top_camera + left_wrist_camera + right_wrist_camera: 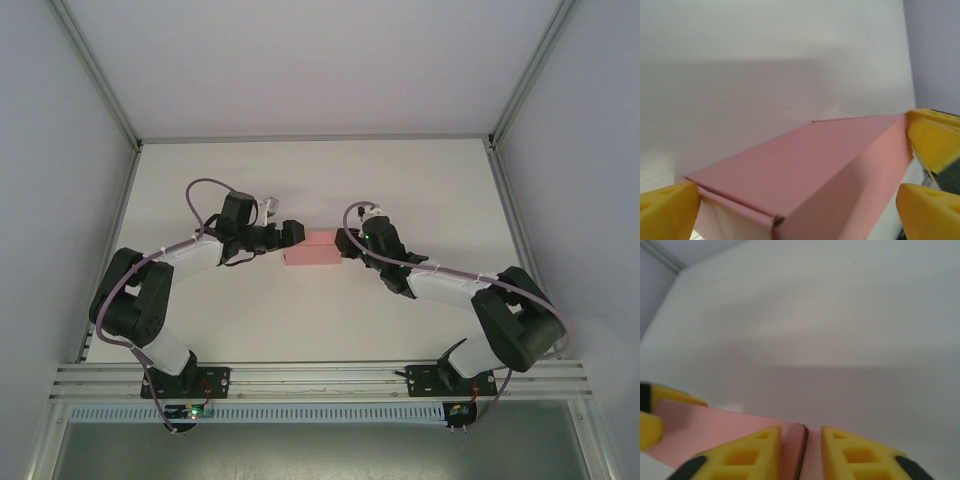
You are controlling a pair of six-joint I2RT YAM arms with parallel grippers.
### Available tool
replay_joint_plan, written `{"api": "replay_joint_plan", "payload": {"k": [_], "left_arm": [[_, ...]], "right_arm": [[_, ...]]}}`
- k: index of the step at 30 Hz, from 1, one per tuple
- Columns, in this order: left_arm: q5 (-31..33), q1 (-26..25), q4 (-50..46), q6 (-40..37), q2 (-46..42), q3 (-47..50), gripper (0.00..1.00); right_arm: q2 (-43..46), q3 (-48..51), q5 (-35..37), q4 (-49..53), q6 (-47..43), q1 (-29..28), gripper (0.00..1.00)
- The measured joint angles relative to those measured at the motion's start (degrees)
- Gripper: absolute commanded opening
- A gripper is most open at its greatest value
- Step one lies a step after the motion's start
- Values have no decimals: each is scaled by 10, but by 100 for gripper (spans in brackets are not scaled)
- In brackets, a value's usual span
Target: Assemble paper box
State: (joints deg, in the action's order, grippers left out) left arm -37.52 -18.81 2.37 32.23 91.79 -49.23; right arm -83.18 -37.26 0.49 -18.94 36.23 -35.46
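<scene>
a: so, where is the paper box [312,252] sitting?

b: it's lying near the middle of the white table [300,170], folded up into a pink block, right between the two arms.

a: and the left gripper [800,190], is it holding on?

b: no, it's standing wide, its yellow fingers [667,212] spreading past both sides of the box's near end. one of them is showing a clear gap to the card.

a: what's the right gripper [801,432] doing?

b: it's reaching in at the opposite end, fingers [865,455] sitting close on either side of a thin card edge. i can't tell whether they're pinching it or just flanking it.
</scene>
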Motion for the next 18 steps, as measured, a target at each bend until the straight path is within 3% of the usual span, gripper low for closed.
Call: {"api": "replay_joint_plan", "payload": {"k": [2, 6, 9, 11, 18], "left_arm": [[19, -2, -42, -25, -13, -14, 100], [66, -3, -121, -78, -50, -55, 100], [119, -3, -163, -104, -83, -81, 100], [159, -3, -183, -109, -103, -88, 100], [327, -3, -262, -85, -168, -89, 100]], "right_arm": [[13, -12, -9, 50, -3, 3, 38], [35, -28, -32, 119, -7, 30, 51], [42, -44, -57, 143, -22, 53, 69], [50, -55, -81, 144, -50, 65, 98], [75, -99, -248, 155, -307, 70, 98]]}}
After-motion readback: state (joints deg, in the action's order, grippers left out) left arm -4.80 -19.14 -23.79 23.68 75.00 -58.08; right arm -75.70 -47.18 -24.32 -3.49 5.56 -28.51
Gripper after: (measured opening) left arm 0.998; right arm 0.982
